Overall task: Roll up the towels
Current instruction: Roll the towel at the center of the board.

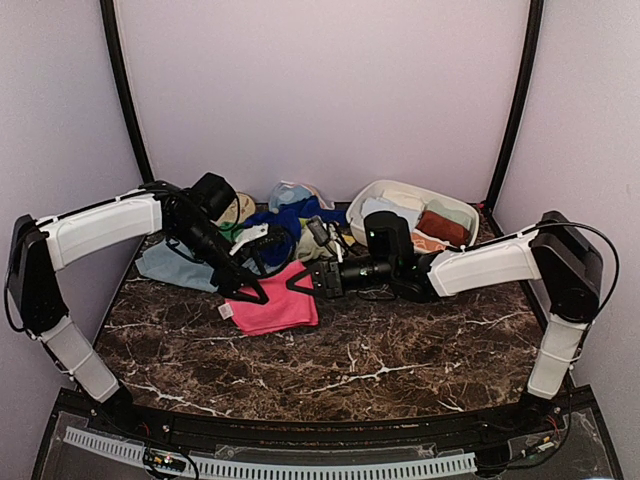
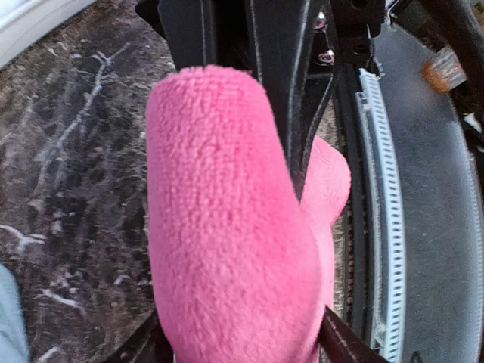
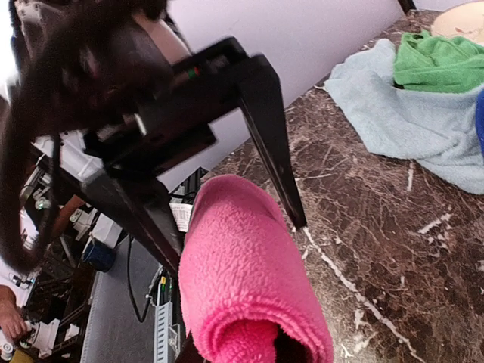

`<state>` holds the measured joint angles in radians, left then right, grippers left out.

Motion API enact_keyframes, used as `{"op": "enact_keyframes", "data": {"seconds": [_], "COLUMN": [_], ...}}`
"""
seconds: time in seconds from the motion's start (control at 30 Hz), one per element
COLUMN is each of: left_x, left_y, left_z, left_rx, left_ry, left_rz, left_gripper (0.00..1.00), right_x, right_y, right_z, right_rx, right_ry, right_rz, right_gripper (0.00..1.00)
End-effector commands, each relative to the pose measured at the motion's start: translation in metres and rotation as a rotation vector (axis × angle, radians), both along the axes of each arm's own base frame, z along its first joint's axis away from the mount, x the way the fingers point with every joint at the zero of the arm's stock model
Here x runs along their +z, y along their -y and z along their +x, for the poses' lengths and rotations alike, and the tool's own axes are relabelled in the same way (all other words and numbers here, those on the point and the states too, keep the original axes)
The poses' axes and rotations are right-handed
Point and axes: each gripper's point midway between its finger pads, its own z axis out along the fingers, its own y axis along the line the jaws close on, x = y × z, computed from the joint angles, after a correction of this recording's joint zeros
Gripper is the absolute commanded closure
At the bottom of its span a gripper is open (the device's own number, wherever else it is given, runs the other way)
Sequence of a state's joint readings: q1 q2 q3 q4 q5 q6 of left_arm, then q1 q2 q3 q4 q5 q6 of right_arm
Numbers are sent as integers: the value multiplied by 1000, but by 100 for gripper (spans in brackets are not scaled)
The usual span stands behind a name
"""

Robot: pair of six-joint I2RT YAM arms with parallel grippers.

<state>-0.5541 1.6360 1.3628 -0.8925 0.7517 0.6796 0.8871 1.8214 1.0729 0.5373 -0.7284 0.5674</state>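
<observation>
My left end effector (image 1: 252,293) stands with its fingers apart, one on each side of the pink towel (image 2: 227,227). The towel is folded over and hangs above the tabletop (image 1: 350,370) between them. The fingers are close to the cloth but, as I judge, they do not squeeze it. I am opening the fingers.

My right end effector (image 1: 297,280) is at another part of the same towel's edge, facing my left one, and a bent fold of the hanging cloth is just in front of its camera. Its fingers pinch the cloth. I think the towel is held up to be regripped.

Beyond my left end effector a pale blue towel (image 3: 393,121) and a green towel (image 3: 439,64) lie loose, the green resting on the blue, not yet rolled.
</observation>
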Motion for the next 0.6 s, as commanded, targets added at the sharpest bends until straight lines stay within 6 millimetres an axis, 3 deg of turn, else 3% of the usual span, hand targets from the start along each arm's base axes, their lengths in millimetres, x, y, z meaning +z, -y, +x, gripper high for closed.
{"op": "enact_keyframes", "data": {"seconds": [0.0, 0.07, 0.1, 0.13, 0.33, 0.4, 0.57], "left_x": [26, 37, 41, 44, 30, 21, 31], "left_y": [-14, -16, -17, -17, -8, -7, -10], "left_z": [45, 49, 48, 47, 31, 30, 59], "left_rx": [121, 131, 131, 128, 57, 42, 119], "left_ry": [343, 418, 440, 461, 593, 642, 852], "left_rz": [49, 33, 26, 23, 79, 121, 166], "left_gripper": [22, 21, 6, 3, 2, 2, 2], "right_x": [13, 11, 12, 15, 27, 44, 54], "right_y": [5, 7, 7, 6, -4, -12, -19], "right_z": [31, 42, 46, 48, 56, 56, 49], "right_rx": [-179, -250, -271, -283, -353, -354, -351], "right_ry": [13, 3, -7, -18, -90, -104, -184], "right_rz": [-24, -47, -46, -34, 16, 60, 128], "right_gripper": [100, 100, 100, 100, 100, 100, 100]}}
